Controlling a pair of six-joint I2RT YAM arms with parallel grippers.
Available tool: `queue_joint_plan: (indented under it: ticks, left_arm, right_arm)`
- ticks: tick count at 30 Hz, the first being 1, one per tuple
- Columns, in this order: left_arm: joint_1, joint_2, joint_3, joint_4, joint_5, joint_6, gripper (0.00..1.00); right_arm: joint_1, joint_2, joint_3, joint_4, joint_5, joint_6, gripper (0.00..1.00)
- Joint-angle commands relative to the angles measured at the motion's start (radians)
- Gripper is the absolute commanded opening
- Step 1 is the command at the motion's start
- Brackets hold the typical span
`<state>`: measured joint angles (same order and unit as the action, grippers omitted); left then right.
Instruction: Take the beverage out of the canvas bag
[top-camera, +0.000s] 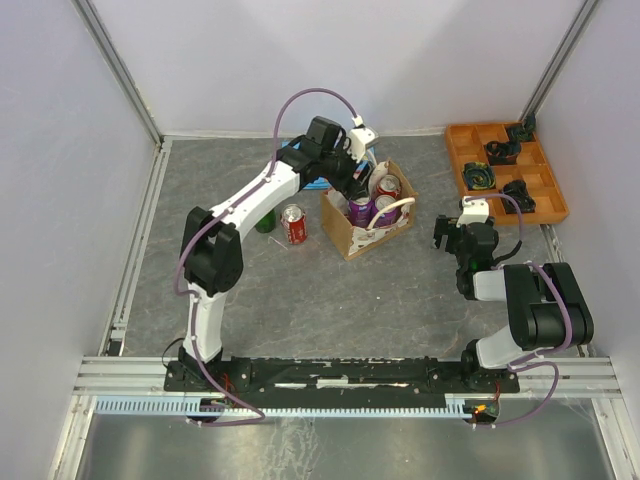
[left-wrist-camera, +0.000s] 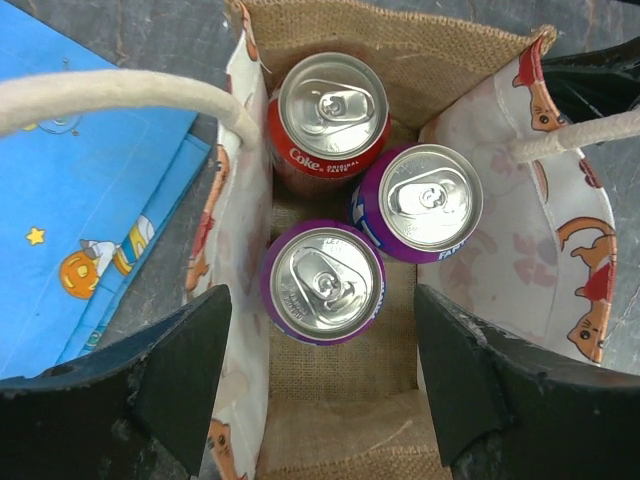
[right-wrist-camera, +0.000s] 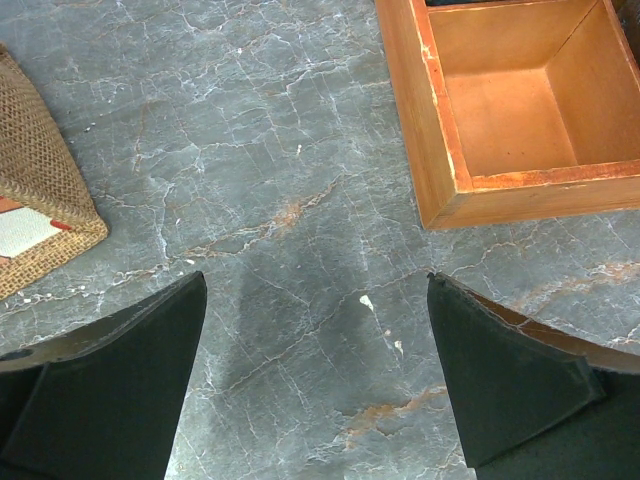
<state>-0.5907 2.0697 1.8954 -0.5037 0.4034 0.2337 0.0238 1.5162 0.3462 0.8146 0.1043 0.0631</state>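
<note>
Left arm poised over the open canvas bag (left-wrist-camera: 330, 40), with the extraction not yet made. The left gripper (left-wrist-camera: 320, 300) hangs directly above the bag's mouth with its jaws spread wide and nothing in their hold. Its two dark fingers (left-wrist-camera: 180, 370) flank the bag's interior, though whether the left one sits inside or outside the printed side wall cannot be told. The bag holds three upright, unopened cans. A nearer purple can (left-wrist-camera: 322, 280) lies straight beneath the gap between the jaws. A second purple can (left-wrist-camera: 425, 200) stands just ahead and to the gripper's right, touching the first. A red Coke can (left-wrist-camera: 333, 115) stands farthest ahead, against the far burlap wall. The rope handles (left-wrist-camera: 120, 100) fall to either side of the mouth, and a blue picture book (left-wrist-camera: 90, 200) lies flat outside the bag, left of the gripper. In the overhead view another red can (top-camera: 293, 225) and a dark green container (top-camera: 265, 220) stand on the table (top-camera: 250, 300) beside the bag; whether either came from it cannot be told. Judged from this, lowering onto a can, closing and lifting it clear are all left to do. The right gripper (right-wrist-camera: 315, 278) is likewise wide open and empty, hovering over bare table well away from the bag. Ahead and to its right lies an orange tray (right-wrist-camera: 440, 150); the compartment in view is empty, and others hold small dark items too small to identify.
</note>
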Motion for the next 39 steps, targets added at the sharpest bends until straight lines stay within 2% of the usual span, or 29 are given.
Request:
queue_joint_plan:
  ticks: [1, 18, 32, 34, 35, 37, 39]
  left_arm:
    - [-0.014, 0.039, 0.047, -0.014, 0.027, 0.027, 0.8]
    - [-0.024, 0.101, 0.046, -0.006, -0.047, 0.021, 0.82]
    - [-0.024, 0.157, 0.024, 0.0, -0.144, 0.022, 0.8]
    - [-0.024, 0.159, 0.021, 0.006, -0.142, 0.019, 0.74]
    - [-0.024, 0.159, 0.018, 0.006, -0.14, 0.019, 0.67]
    - [-0.024, 0.156, 0.013, 0.004, -0.139, 0.018, 0.46]
    - [-0.024, 0.144, 0.007, 0.007, -0.139, 0.018, 0.21]
  right_arm:
    - [-0.002, -0.003, 0.023, 0.041, -0.008, -0.005, 0.99]
    - [-0.002, -0.004, 0.023, 0.041, -0.008, -0.005, 0.99]
    - [-0.002, -0.004, 0.023, 0.042, -0.008, -0.005, 0.99]
    - [-0.002, -0.003, 0.023, 0.042, -0.008, -0.005, 0.99]
    - [-0.002, -0.004, 0.023, 0.041, -0.007, -0.006, 0.99]
    - [-0.002, -0.004, 0.023, 0.041, -0.008, -0.006, 0.99]
    - [-0.002, -0.004, 0.023, 0.041, -0.008, -0.005, 0.99]
